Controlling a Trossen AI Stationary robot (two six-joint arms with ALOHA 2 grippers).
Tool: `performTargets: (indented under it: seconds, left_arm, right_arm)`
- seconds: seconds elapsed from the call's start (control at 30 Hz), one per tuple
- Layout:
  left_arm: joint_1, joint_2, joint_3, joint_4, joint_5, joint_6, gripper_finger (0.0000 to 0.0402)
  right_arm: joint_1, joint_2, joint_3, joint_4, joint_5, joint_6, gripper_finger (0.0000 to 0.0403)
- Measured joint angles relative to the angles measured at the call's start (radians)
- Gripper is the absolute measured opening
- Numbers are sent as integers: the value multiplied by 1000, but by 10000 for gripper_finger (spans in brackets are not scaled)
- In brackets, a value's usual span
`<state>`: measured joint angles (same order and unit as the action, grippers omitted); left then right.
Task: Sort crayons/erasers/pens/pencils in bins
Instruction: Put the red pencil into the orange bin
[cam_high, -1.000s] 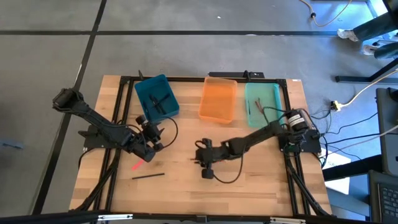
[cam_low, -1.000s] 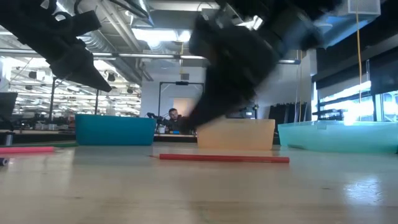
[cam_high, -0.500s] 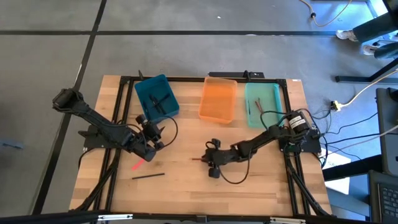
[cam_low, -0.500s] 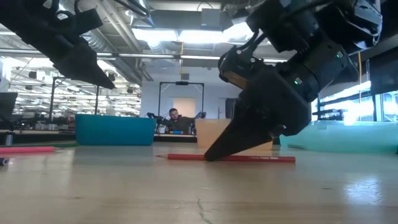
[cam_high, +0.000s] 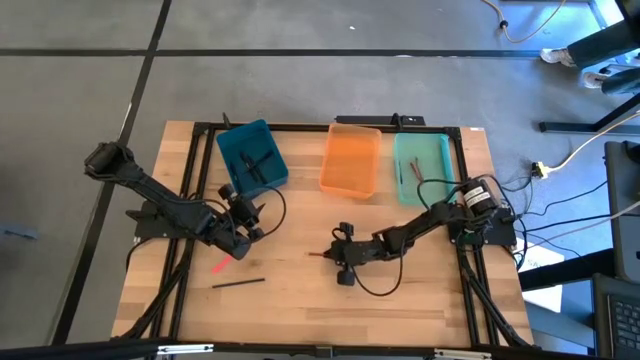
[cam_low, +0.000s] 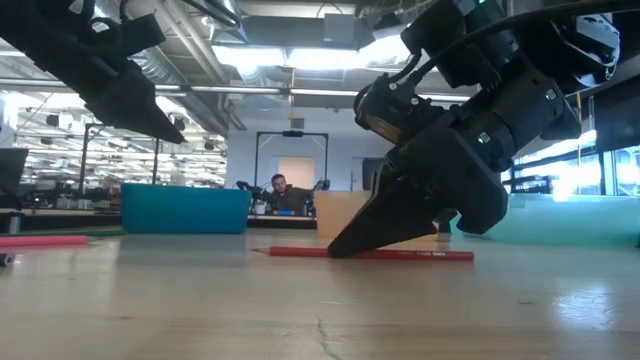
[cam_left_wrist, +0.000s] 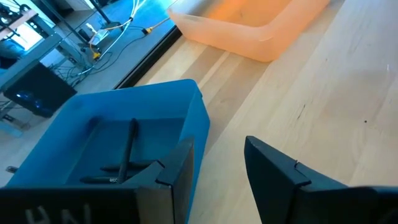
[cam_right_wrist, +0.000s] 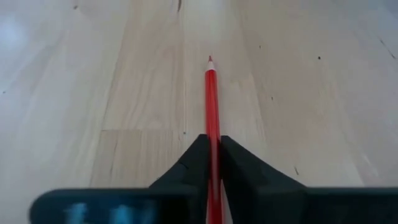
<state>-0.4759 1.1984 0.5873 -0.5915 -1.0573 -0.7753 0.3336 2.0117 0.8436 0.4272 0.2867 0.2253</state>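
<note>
Right wrist view: right gripper (cam_right_wrist: 213, 149) clamped on red pencil (cam_right_wrist: 212, 93), flat on table (cam_right_wrist: 74, 93). Left gripper (cam_left_wrist: 217, 168) open, empty.

the table's (cam_high: 420, 300) near strip is open wood, crossed only by a black stick (cam_high: 238, 283) and a pink stick (cam_high: 223, 263) on the left. the right gripper (cam_high: 337, 258) and its arm block the middle. the left gripper (cam_high: 243, 229) hangs before the teal bin (cam_high: 252, 156). the orange bin (cam_high: 351, 161) and mint bin (cam_high: 421, 165) line the far edge.
</note>
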Motion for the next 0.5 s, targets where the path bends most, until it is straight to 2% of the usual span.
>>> performTargets:
  seconds: [0.1, 0.33, 0.5]
  left_arm:
    - [0, 0, 0, 0, 0, 0, 135]
    - [0, 0, 0, 0, -3, 0, 135]
    - [0, 0, 0, 0, -4, 0, 135]
  right_arm:
    - [0, 1, 0, 6, 3, 0, 48]
    - [0, 1, 0, 8, 5, -2, 24]
    - [0, 1, 0, 21, 8, -1, 34]
